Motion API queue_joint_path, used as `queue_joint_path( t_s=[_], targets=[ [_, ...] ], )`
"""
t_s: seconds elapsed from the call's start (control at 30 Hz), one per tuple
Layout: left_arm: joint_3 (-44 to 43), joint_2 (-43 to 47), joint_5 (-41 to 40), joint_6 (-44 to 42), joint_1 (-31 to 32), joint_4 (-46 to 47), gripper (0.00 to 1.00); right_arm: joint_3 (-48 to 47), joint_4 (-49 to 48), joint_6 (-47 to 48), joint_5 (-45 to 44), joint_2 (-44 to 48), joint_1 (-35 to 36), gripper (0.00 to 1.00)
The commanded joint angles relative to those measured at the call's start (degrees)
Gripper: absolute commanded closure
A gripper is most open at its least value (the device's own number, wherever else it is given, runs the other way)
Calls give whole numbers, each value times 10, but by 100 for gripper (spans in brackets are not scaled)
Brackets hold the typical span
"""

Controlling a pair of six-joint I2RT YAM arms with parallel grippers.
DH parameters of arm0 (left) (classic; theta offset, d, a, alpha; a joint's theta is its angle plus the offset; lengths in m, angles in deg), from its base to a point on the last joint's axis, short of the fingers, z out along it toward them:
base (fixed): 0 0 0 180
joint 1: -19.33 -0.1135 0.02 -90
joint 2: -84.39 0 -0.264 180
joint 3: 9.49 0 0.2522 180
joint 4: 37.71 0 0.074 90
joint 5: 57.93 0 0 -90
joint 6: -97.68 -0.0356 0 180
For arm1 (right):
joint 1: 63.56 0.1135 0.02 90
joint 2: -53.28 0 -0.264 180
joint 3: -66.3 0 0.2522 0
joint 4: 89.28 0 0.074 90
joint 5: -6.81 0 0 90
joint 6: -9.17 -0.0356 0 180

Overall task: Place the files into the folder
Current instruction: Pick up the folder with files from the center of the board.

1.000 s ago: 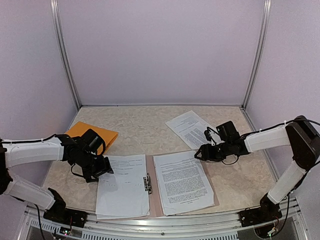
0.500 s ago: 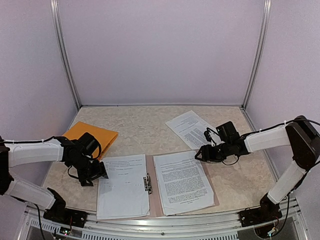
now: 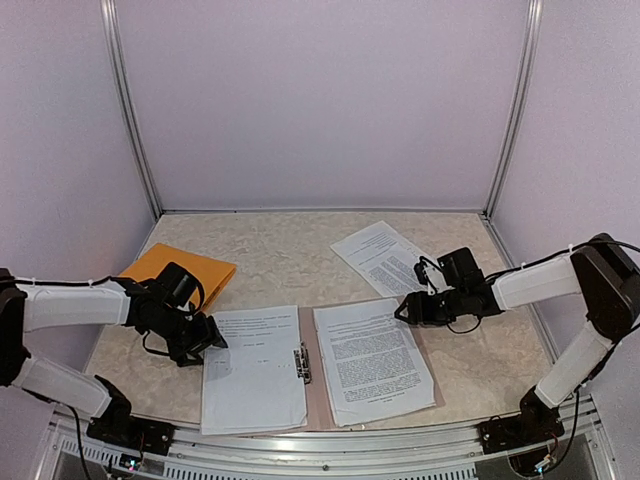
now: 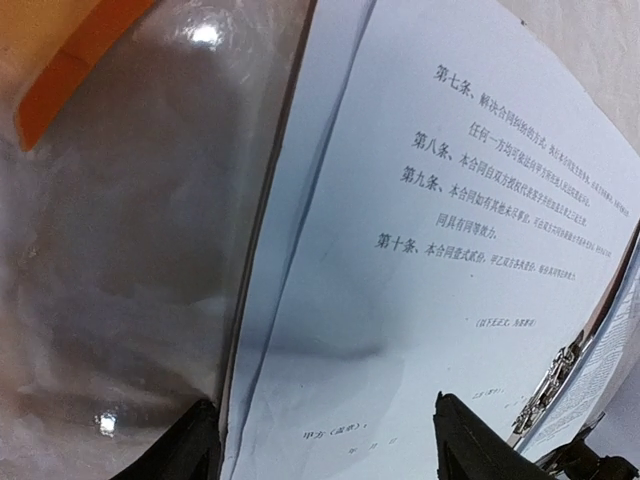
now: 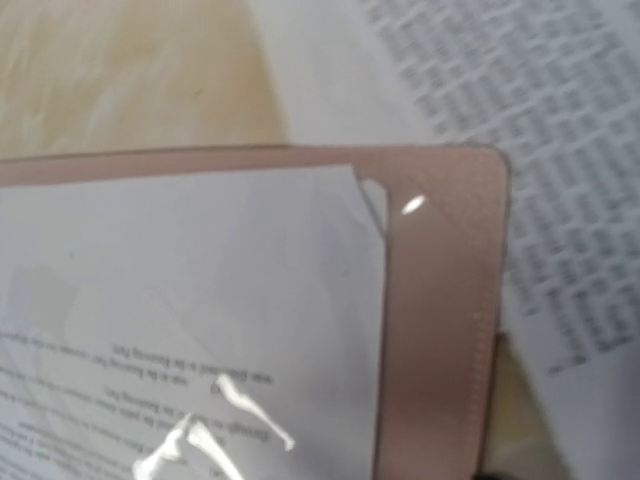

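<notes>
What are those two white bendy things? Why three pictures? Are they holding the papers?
They are two robot arms, each ending in a two-finger pincher. The wide picture looks down from above; the others come from cameras on the wrists. On the table lies an open pinkish folder; a printed left sheet and right sheet lie on its halves. A loose sheet lies beyond it, an orange envelope at the left. The left gripper stands open at the left sheet's edge. The right gripper is at the folder's far right corner; whether it grips, I cannot tell.

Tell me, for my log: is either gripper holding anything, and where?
Nothing held by the left gripper, open over the sheet's left edge; right gripper at folder corner: unclear.
</notes>
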Motion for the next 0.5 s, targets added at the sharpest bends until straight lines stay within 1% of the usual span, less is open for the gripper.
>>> queue_joint_path(
  t_s=[0.0,0.17,0.47],
  targets=[
    [34,-49,37,21,20,105,30,26,6,-19,19,-4,3,39],
    [12,-71,26,17,30,105,31,28,4,-29,21,2,2,39],
    [-14,-97,11,9,40,106,31,54,-34,-90,58,46,2,40]
  ],
)
